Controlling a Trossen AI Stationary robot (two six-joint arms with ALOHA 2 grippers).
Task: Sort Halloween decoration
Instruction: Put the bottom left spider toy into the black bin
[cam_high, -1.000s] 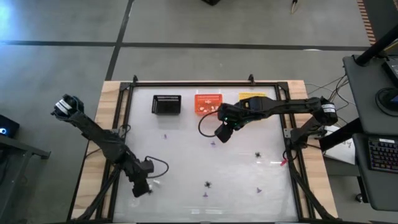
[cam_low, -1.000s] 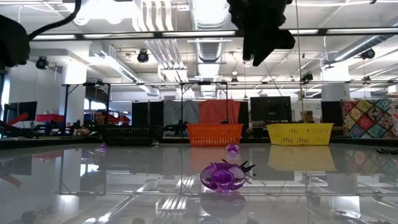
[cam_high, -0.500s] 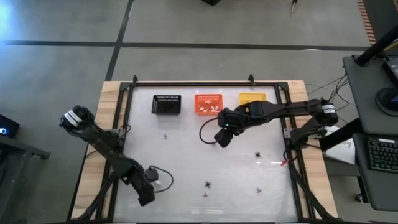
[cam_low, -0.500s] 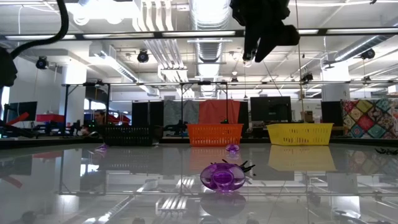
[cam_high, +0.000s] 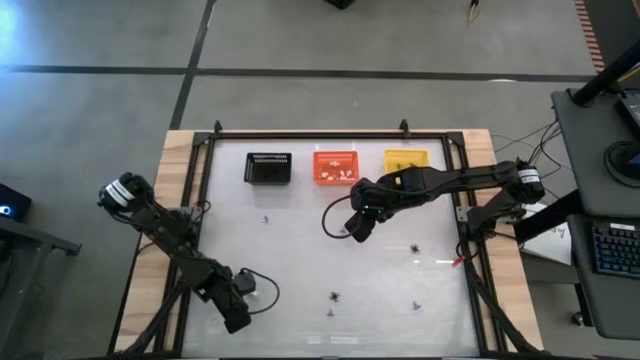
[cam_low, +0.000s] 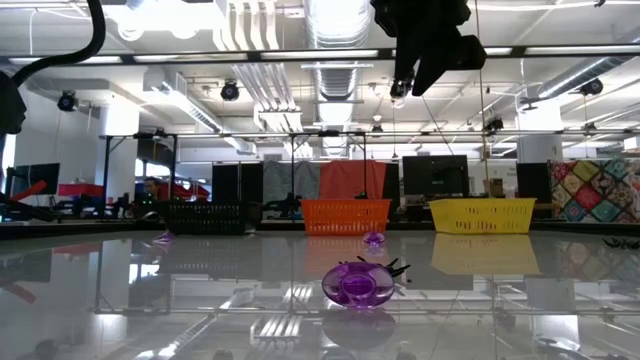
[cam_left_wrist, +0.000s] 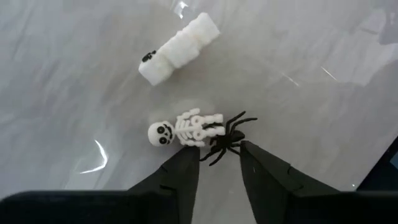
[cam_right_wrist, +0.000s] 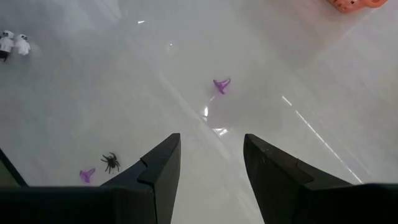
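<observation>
Small trinkets lie scattered on the glossy white table. In the left wrist view a white skeleton, a black spider and a white mummy-like piece lie flat. My left gripper is open above them near the table's near-left corner, with the spider just ahead of its fingertips. My right gripper is open and hovers high over mid-table. Below it lie a purple hat, another spider and a purple bit. A purple piece sits close in the low view.
Black basket, orange basket and yellow basket stand in a row along the far edge. More spiders and purple bits lie scattered. A dark frame rims the table.
My left gripper has moved toward the table's near edge and lies lower in the near-left corner. My right gripper has drifted a little toward the near edge over mid-table. No trinket has moved.
</observation>
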